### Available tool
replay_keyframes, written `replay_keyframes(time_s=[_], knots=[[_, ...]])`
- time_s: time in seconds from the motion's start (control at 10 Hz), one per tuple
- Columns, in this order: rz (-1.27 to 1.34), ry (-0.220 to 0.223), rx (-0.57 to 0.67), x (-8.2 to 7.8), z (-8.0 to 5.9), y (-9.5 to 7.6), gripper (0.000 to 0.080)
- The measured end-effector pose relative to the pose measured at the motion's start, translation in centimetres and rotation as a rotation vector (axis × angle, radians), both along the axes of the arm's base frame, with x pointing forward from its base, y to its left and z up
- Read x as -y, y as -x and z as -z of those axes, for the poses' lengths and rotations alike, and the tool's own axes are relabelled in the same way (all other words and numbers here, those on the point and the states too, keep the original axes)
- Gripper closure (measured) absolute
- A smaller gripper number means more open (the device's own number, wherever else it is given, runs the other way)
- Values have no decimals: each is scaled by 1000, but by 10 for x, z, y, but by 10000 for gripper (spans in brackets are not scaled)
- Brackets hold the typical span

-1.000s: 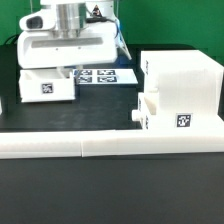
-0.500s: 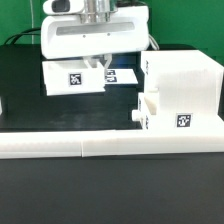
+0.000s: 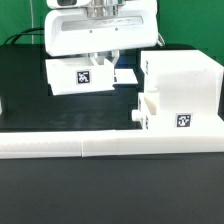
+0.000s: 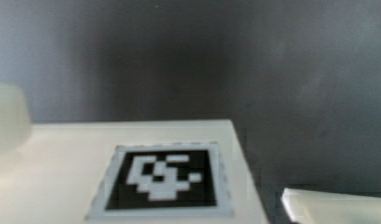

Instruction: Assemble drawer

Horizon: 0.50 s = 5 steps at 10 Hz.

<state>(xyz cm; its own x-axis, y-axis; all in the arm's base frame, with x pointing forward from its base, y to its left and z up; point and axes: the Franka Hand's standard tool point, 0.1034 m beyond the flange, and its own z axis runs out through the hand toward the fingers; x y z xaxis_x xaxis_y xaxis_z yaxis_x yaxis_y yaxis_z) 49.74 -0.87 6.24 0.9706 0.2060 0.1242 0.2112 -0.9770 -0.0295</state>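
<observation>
Lining things up matters most here: the gripper [image 3: 101, 62] has its jaws pinching 1 tray [image 3: 70, 78] above the desk [image 3: 30, 110], near the housing [image 3: 185, 85], toward the exterior view's left. I'd keep it level, square to the opening, and push gently.

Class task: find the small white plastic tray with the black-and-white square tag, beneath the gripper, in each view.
Exterior view: the white plastic tray hangs under the gripper, on the exterior view's left of the tall white plastic housing.
Wrist view: the tray fills much of the picture, seen close up.
Shared landmark: the square tag on it.
</observation>
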Motion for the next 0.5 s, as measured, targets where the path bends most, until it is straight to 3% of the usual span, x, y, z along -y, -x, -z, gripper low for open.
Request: replay_keyframes(time_s=[0.2,0.5], knots=[[-268,32,6,12,10,5,757],[-519,62,0,12,5,-16,757]])
